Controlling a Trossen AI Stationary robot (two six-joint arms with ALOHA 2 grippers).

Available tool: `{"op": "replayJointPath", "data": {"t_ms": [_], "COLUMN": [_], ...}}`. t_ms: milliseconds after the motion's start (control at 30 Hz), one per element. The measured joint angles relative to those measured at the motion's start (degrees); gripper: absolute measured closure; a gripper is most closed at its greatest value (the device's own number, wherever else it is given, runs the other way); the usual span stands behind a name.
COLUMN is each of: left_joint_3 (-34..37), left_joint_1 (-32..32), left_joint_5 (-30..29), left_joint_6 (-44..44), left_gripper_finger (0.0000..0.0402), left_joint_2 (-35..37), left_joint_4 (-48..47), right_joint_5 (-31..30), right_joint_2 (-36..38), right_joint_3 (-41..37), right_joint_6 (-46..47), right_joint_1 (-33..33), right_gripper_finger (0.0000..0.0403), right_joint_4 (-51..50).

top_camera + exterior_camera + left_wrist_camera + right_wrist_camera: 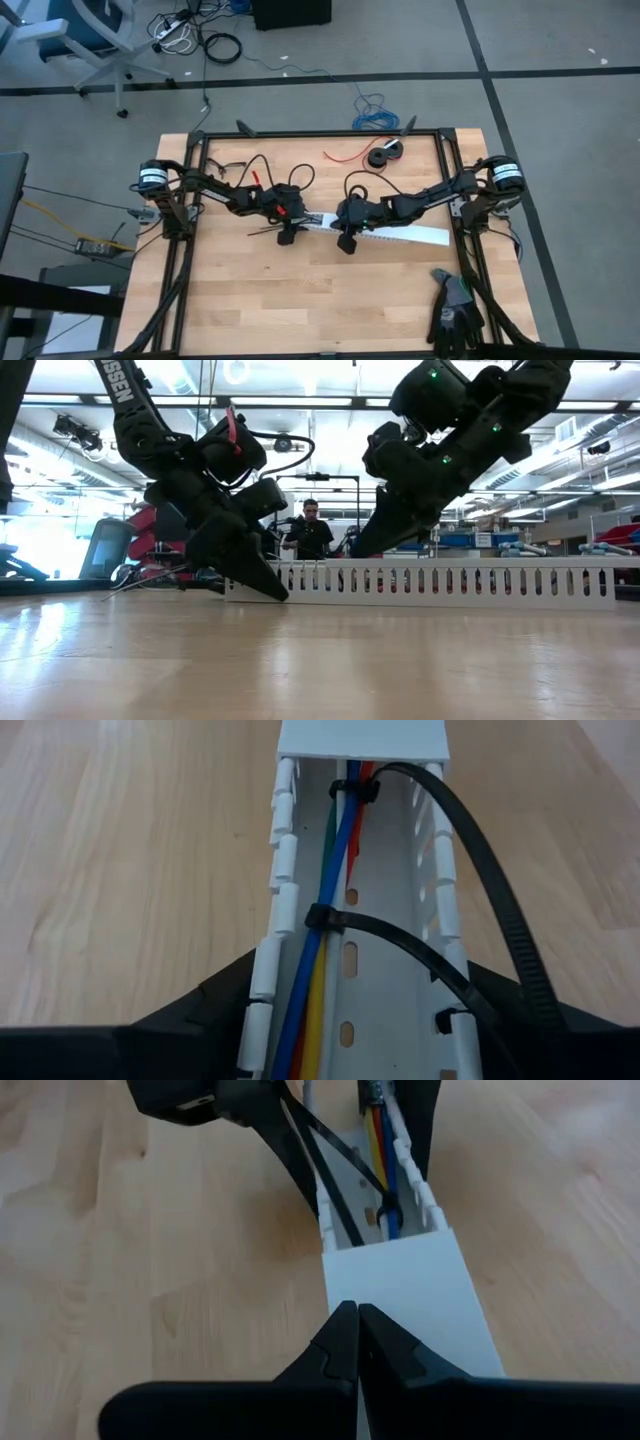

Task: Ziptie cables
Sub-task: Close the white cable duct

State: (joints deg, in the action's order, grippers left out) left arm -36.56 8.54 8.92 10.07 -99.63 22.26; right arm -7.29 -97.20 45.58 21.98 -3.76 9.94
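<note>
The cables (320, 955) lie lengthwise inside the white slotted cable duct (365, 970) at mid-table, green, blue, red and yellow strands side by side along one wall. Two black zip ties (345, 920) already circle them, one nearer my left wrist and one farther in by the duct's covered section; both look cinched, but their long tails (480, 870) still trail out uncut. My left gripper (286, 234) straddles the open end of the duct, fingers spread to either side of its walls, bracing it rather than gripping a tie, as far as I can judge. My right gripper (358, 1342) is clenched with nothing between its fingers, pressing down on the duct's lid (410, 1295). I judge the bundling mostly done, tails left to trim.
</note>
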Motion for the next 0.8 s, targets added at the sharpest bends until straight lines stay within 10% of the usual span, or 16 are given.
{"op": "replayJointPath", "data": {"t_ms": [800], "left_joint_3": [-0.17], "left_joint_1": [-0.05], "left_joint_5": [0.88], "left_joint_6": [0.04], "left_gripper_finger": [0.0118], "left_joint_2": [-0.81], "left_joint_4": [8.04], "right_joint_5": [-0.17], "right_joint_2": [-0.01], "right_joint_3": [0.02], "right_joint_6": [-1.07], "right_joint_1": [0.05], "right_gripper_finger": [0.0403], "right_joint_4": [-0.42]}}
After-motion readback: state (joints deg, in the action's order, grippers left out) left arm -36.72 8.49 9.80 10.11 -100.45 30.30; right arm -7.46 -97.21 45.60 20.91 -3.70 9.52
